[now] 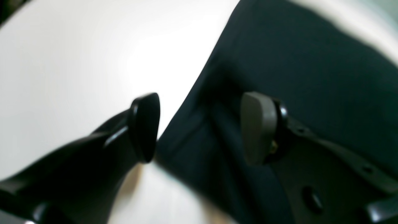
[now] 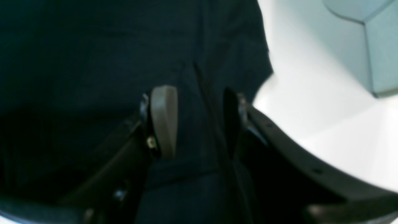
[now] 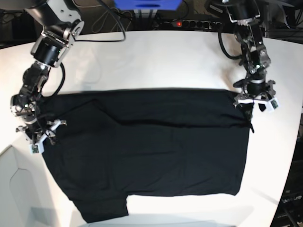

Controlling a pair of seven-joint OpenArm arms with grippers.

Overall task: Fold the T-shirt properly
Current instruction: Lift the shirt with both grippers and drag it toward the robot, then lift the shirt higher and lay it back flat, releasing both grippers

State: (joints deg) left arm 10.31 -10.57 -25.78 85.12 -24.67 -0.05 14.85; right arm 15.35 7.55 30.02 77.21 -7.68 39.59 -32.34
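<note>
No legible text or labels anywhere.

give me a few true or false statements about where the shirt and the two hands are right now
1. The T-shirt lies spread out on the white table. True.
2. The left hand is clamped shut on a fold of cloth. False: it is open, one finger over the bare table and the other over the shirt's edge.
3. The right hand is open above dark cloth. True.
4. Both hands are at the same end of the shirt. False: in the base view they are at opposite ends.
5. The orange print faces up. False: only plain black cloth shows.
</note>
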